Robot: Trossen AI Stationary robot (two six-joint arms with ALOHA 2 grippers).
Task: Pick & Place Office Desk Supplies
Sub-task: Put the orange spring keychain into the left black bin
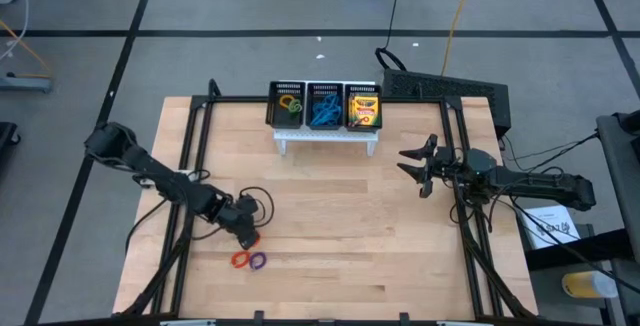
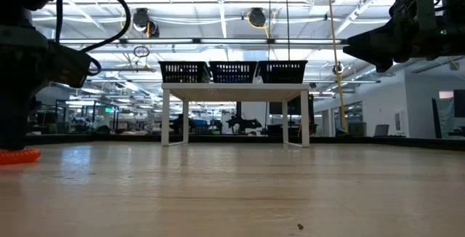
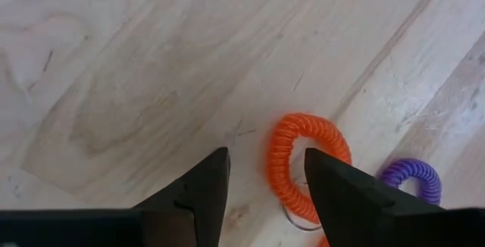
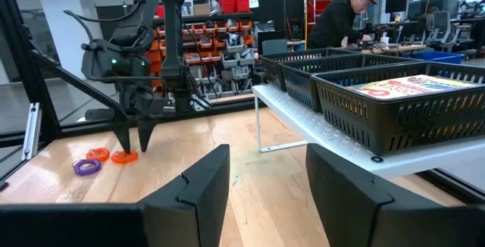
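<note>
Orange loop (image 3: pixel 303 160): coiled, flat on bare wood, near front-left of table; one side sits between left gripper's fingers.
2nd orange/red loop (image 1: pixel 240 259): on table just in front of left gripper, touching or nearly touching purple one.
Purple loop (image 1: pixel 259 260): beside it, also loose on wood.
Left gripper (image 3: pixel 261 182): pointed down over orange loop, fingers spread, nothing grasped yet; tips at or just above wood, can't tell which.
Crayon boxes (image 1: pixel 364 108): already in organiser's right compartment.
Blue loops (image 1: pixel 323 112): piled in middle compartment.
Left compartment: holds a green loop (image 1: pixel 294 107) plus sth yellowish, too small to ID.
Organiser (image 1: pixel 324 88): black mesh, 3 bins, on small white stand (image 1: pixel 327 137) at back-centre of table.
Right gripper (image 4: pixel 261 179): hangs in air at right side, well apart from loops, fingers wide, empty; waiting.
Progress: most done, by the look of it. Crayons, blues, green binned; approx 3 loops left on table.
Step in hand: prob. closing on orange loop, then lift & carry to left bin.
Risk: thin springy coil, may slip or snag its neighbour.
</note>
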